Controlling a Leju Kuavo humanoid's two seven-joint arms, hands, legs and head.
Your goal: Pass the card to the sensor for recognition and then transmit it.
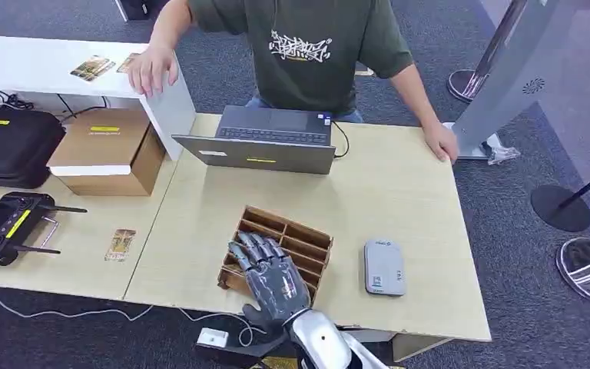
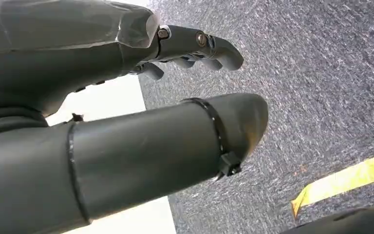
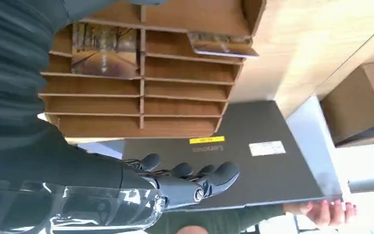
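My right hand (image 1: 270, 277) hovers over the near left part of a wooden slotted card box (image 1: 307, 233) on the table, fingers spread and holding nothing. In the right wrist view the right hand (image 3: 185, 184) is above the box (image 3: 141, 100), whose slots hold a picture card (image 3: 104, 48) and a second card (image 3: 221, 45). The grey flat sensor (image 1: 384, 267) lies on the table just right of the box. Another card (image 1: 120, 244) lies on the left table. My left hand (image 2: 102, 53) hangs over the carpet, its fingers apart from the thumb, with nothing in it.
A person stands behind the table, one hand (image 1: 439, 141) on its far right edge, the other on a white panel (image 1: 170, 108). An open laptop (image 1: 265, 142) is behind the box. A cardboard box (image 1: 107, 150), black case (image 1: 8, 142) and controller (image 1: 8, 227) are at the left.
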